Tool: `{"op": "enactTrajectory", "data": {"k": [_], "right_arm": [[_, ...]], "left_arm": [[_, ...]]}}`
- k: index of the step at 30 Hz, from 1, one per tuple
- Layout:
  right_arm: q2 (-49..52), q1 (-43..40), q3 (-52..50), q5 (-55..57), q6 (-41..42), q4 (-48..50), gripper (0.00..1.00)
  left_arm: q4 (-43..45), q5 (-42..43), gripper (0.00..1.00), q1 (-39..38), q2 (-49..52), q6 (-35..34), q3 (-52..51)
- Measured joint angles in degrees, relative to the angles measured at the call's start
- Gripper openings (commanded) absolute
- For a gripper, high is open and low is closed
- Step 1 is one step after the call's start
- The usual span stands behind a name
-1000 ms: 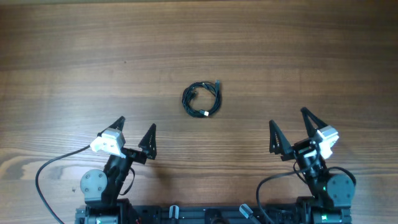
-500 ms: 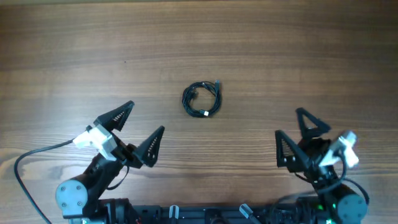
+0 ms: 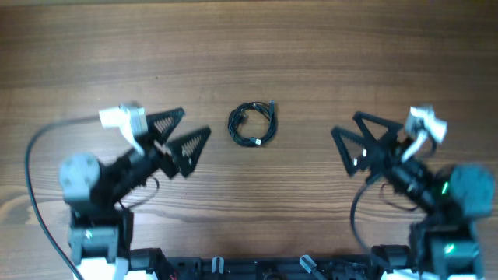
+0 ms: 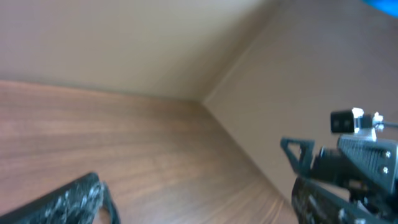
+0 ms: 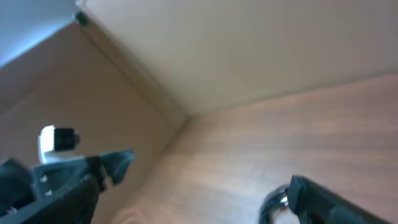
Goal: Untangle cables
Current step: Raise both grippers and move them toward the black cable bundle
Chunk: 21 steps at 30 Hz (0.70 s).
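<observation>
Overhead, cables (image 3: 254, 124): a small, loose coil on the bare counter (image 3: 327, 47), centre of the scene, between the two pincers and touching neither.
Overhead, axis: the coil is nearly round, slightly longer from near-left to far-right. One plug end (image 3: 272, 103) sticks out at the far-right rim and points away. A second end seems to lie at the near rim.
Overhead, left pincer (image 3: 197, 122): spread wide, nothing in it, tips aimed right at the coil from just left of it.
Overhead, right pincer (image 3: 343, 123): spread wide and empty, tips aimed left, farther from the coil than the left one.
Overhead, judgement on placement: the pincers face each other across the coil, probably so that each can take one side and draw the loops apart. No grasp has begun.
Left wrist, view: tilted up, showing the counter, a beige wall (image 4: 124, 43) and the right arm (image 4: 348, 171) opposite.
Left wrist, pincer: both fingers show, at the lower edge. The opening is wide.
Left wrist, cables: a bit of the dark coil shows beside the left finger.
Right wrist, view: also tilted up, with the left arm (image 5: 56, 180) opposite.
Right wrist, pincer: one finger (image 5: 339, 202) shows at the lower right, nothing against it.
Right wrist, cables: a dark curved shape (image 5: 272, 205) beside that finger may be the coil, but it is too blurred to confirm.
</observation>
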Motion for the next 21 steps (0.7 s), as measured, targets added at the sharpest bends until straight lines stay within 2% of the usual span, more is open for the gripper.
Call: {"op": "enactTrajectory", "data": {"k": [1, 2, 4, 5, 7, 9, 11, 13, 14, 15, 18, 20, 21], "right_arm": [[6.1, 0.0, 7.9, -1.2, -2.7, -9.0, 1.00], [10.5, 0.0, 13.3, -1.9, -4.2, -13.8, 1.00], [19.9, 0.0, 25.0, -2.5, -9.6, -32.3, 1.00], [23.8, 0.0, 29.2, -2.6, -11.8, -37.2, 1.00], [31.6, -0.1, 34.6, -2.2, -16.6, -44.9, 1.00], [36.5, 0.0, 35.4, -0.4, -18.5, -52.5, 1.00], [40.1, -0.1, 35.3, 1.8, -21.8, -57.0, 1.00], [42.7, 0.0, 35.3, 5.7, -26.1, -60.1, 1.00], [42.9, 0.2, 35.3, 8.7, -27.1, -61.4, 1.00], [42.9, 0.4, 35.3, 12.6, -27.8, -62.8, 1.00], [42.9, 0.5, 35.3, 19.7, -28.3, -62.9, 1.00], [42.9, 0.5, 34.6, 21.6, -27.0, -59.6, 1.00], [42.9, 0.5, 34.0, 22.2, -26.8, -59.0, 0.95]], "left_arm": [[-4.2, -0.1, 1.00, -0.3, 2.6, 0.3, 3.8], [-10.7, -0.2, 1.00, -0.8, 5.4, 0.4, 8.3], [-26.3, -1.5, 1.00, -2.5, 11.4, 2.0, 18.1], [-31.6, -2.4, 1.00, -3.7, 13.5, 3.3, 21.7], [-41.9, -4.0, 1.00, -7.0, 17.8, 10.1, 28.3], [-45.8, -4.9, 1.00, -9.2, 19.3, 15.5, 29.3], [-47.8, -5.3, 1.00, -9.5, 20.3, 17.3, 29.4], [-49.2, -5.8, 0.81, -9.5, 21.3, 18.5, 29.4], [-49.6, -6.5, 0.82, -9.5, 21.7, 19.2, 29.4], [-50.4, -8.0, 1.00, -9.5, 22.3, 19.6, 29.4], [-52.5, -13.9, 1.00, -9.5, 23.1, 19.9, 29.4], [-52.6, -18.3, 1.00, -9.5, 23.1, 19.9, 29.4], [-52.5, -20.5, 0.98, -9.5, 23.1, 19.9, 29.4]]}}
